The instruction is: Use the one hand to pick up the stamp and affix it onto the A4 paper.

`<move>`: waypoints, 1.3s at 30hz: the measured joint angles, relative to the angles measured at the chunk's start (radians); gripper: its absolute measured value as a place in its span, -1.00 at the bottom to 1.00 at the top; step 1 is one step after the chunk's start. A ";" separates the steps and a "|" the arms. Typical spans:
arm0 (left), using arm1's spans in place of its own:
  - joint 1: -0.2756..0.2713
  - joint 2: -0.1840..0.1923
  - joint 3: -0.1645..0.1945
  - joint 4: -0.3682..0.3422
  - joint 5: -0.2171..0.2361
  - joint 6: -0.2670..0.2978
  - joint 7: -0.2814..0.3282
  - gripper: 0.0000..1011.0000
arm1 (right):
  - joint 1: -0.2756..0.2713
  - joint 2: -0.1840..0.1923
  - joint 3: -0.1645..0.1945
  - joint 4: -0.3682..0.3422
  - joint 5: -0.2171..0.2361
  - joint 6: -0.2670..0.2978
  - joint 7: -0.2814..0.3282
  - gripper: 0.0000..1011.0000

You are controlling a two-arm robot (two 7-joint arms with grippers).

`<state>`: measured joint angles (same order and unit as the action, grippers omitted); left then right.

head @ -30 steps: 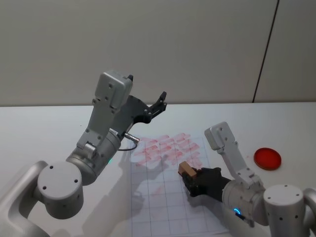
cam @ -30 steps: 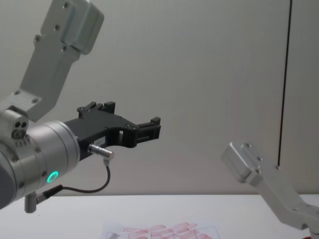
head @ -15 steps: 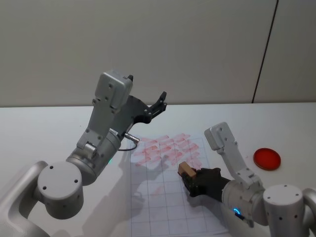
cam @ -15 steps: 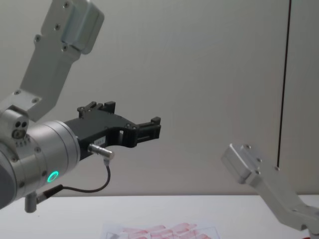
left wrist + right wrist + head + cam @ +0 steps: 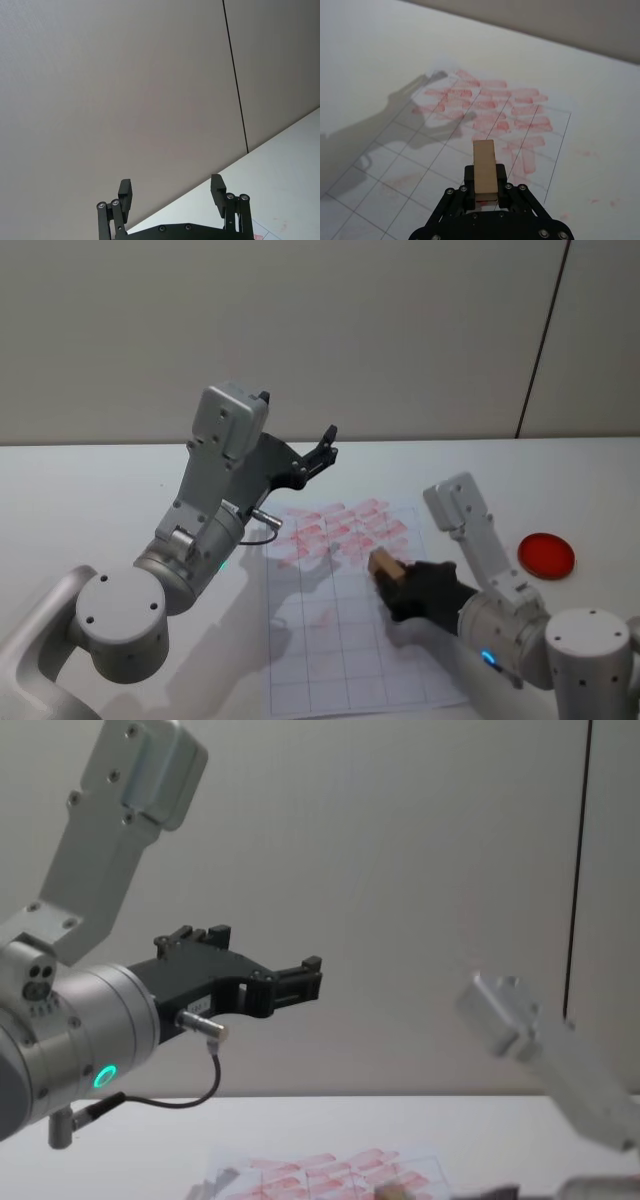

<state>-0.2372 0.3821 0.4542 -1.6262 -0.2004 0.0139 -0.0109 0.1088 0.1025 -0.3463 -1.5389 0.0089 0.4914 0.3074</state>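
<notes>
My right gripper (image 5: 395, 580) is shut on the stamp (image 5: 384, 563), a small light wooden block that sticks out past the black fingers. It hovers over the middle of the A4 paper (image 5: 335, 650), a white gridded sheet with rows of pale red imprints at its far end. In the right wrist view the stamp (image 5: 485, 166) points out from the gripper (image 5: 485, 194) over the paper (image 5: 415, 165), just short of the red imprints. I cannot tell whether the stamp touches the sheet. My left gripper (image 5: 325, 448) is raised above the table's far side, open and empty, as the left wrist view confirms (image 5: 171, 192).
A round red ink pad (image 5: 546, 553) lies on the white table to the right of the paper. The bulky left arm (image 5: 200, 530) hangs over the paper's left edge and casts a shadow on it. A plain wall stands behind.
My right gripper has shifted a little forward and to the right with the stamp, and its arm link has risen in the chest view. The left arm has stayed put.
</notes>
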 joint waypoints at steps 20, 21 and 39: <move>0.000 0.000 0.000 0.000 0.000 0.000 0.000 0.98 | -0.050 0.066 0.073 -0.195 0.042 -0.065 -0.151 -0.57; 0.000 0.000 0.000 0.000 0.000 0.000 0.000 0.98 | -0.052 0.068 0.076 -0.198 0.045 -0.065 -0.158 -0.57; 0.000 0.000 0.000 0.000 0.000 0.000 0.000 0.98 | -0.095 0.140 0.173 -0.198 0.123 -0.008 -0.285 -0.56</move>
<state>-0.2372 0.3821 0.4542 -1.6262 -0.2004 0.0139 -0.0109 0.0134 0.2421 -0.1729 -1.7370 0.1319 0.4837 0.0225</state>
